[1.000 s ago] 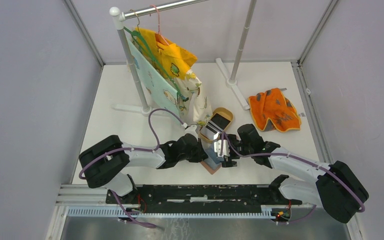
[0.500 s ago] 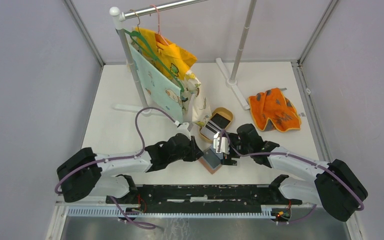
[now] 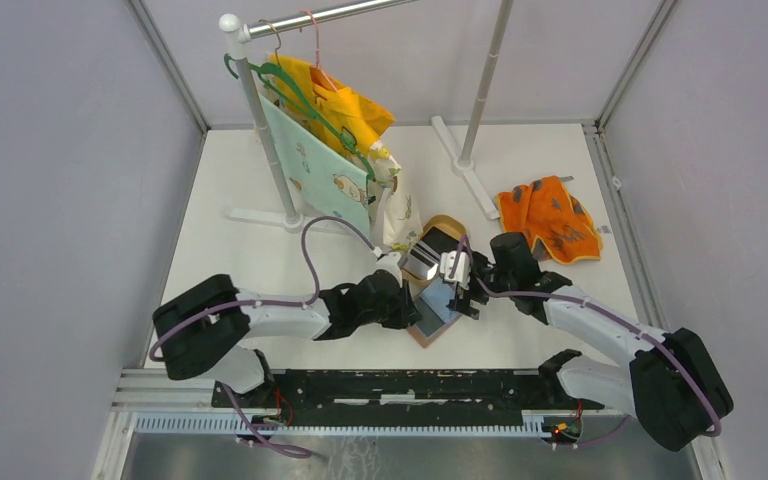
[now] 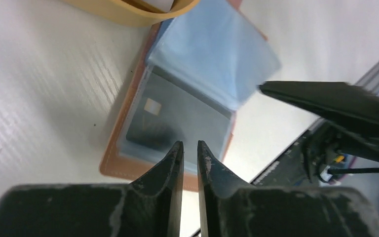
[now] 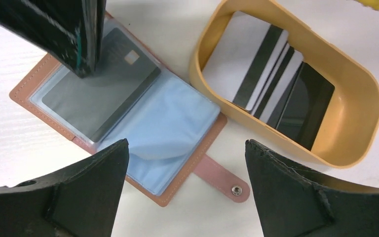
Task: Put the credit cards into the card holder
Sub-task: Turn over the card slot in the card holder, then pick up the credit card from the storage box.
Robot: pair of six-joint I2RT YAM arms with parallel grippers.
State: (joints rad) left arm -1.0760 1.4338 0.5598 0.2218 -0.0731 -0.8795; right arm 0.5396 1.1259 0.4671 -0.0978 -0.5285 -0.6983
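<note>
The card holder (image 3: 430,318) lies open on the table, reddish-brown with blue pockets (image 5: 168,128) and a strap tab (image 5: 227,182). A grey card (image 5: 103,94) sits in its left pocket (image 4: 177,121). More credit cards (image 5: 266,69), white, striped and dark, lie in the tan dish (image 5: 360,98) just beyond. My left gripper (image 4: 190,144) is nearly shut with a thin slit and nothing in it. Its tips rest on the grey card's page (image 3: 412,305). My right gripper (image 5: 186,143) hangs wide open over the holder's right edge and strap (image 3: 457,285), holding nothing.
A clothes rack with hanging garments (image 3: 320,130) stands at the back left, its second post's foot (image 3: 465,165) behind the dish (image 3: 447,228). An orange patterned cloth (image 3: 548,222) lies at the right. The black base rail (image 3: 400,385) runs along the near edge.
The right gripper has drawn back from the holder toward the dish. The left arm's elbow swung out left and returned; its tips stay at the holder's left page.
</note>
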